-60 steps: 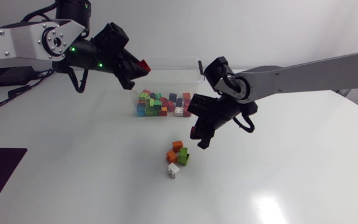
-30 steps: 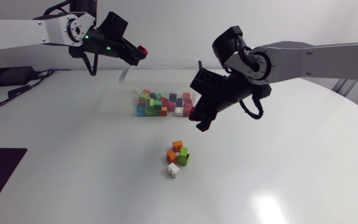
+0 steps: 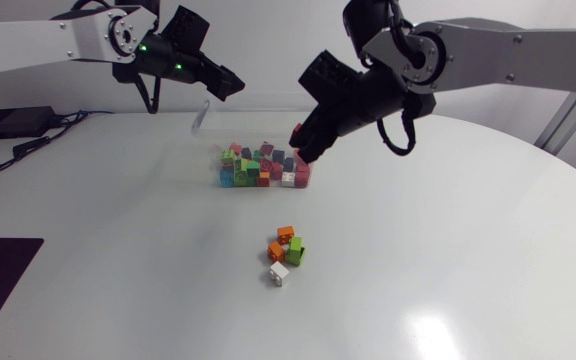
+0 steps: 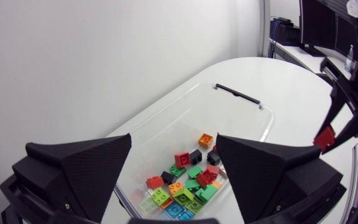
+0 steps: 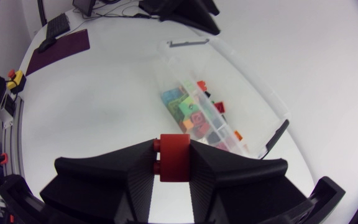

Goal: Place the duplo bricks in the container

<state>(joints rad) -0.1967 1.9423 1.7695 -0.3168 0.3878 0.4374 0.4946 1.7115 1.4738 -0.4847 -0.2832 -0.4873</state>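
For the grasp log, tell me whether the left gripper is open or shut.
Open. In the left wrist view the left gripper has its fingers wide apart, nothing held between them; the container lies below.

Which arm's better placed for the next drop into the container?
Right. The right gripper is shut on a red brick near the container, so it likely needs only a short move and release. The left gripper is open and empty.
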